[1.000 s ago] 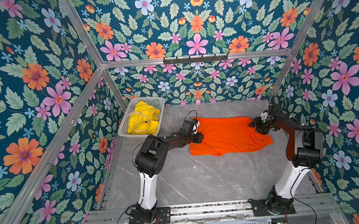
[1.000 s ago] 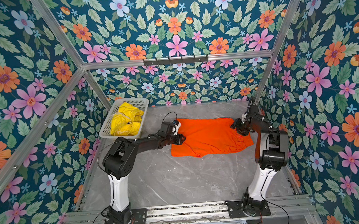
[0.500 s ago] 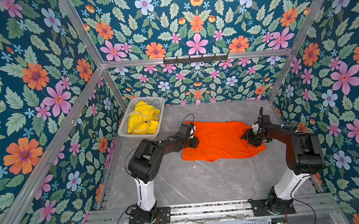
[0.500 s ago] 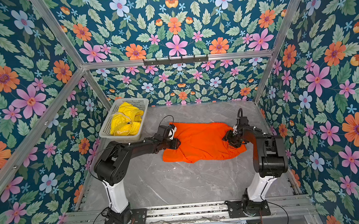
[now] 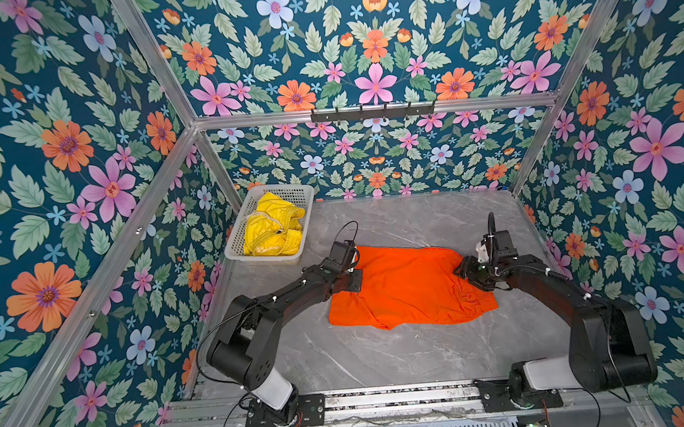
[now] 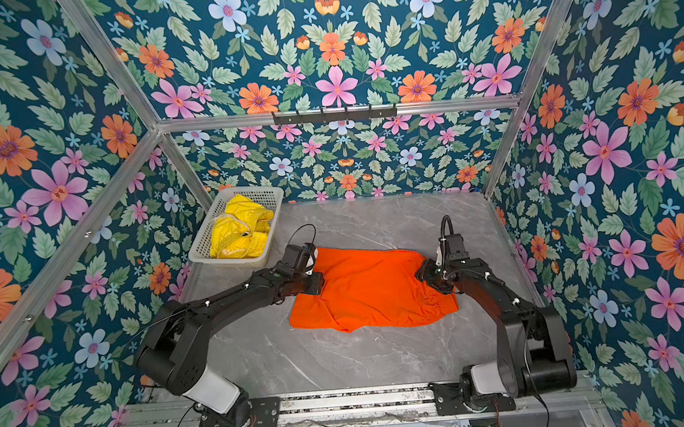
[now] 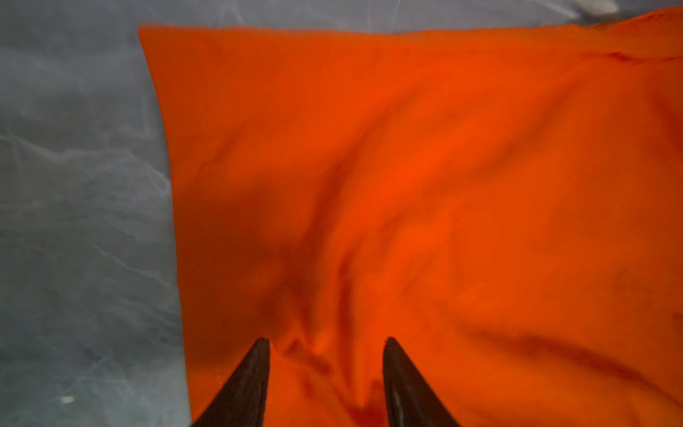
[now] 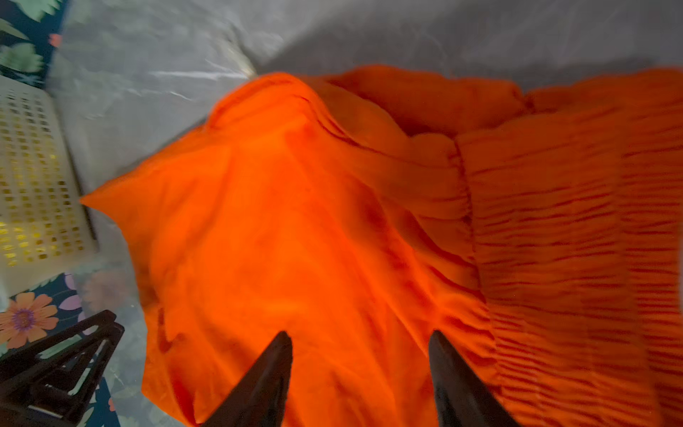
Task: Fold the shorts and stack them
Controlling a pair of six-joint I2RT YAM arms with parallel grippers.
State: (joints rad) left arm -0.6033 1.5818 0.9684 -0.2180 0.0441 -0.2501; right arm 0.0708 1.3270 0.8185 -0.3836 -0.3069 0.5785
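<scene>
orange shorts [image 5: 407,288] spread flat on the tabletop [image 5: 384,364], a pincer at each end
left pincer [image 7: 326,342] and right pincer [image 8: 360,336] both stand apart just over the cloth, clamping nothing. the right sits by the gathered waistband and the left at the opposite edge, likely to smooth or lift for a fold. yellow shorts [image 5: 271,227] lie crumpled in the basket [image 5: 285,191].

The orange shorts [image 5: 407,284] before me are thin matt cloth (ribbed at the waistband [image 8: 573,222]). My table [image 5: 384,364] is smooth, marble-look grey.
</scene>
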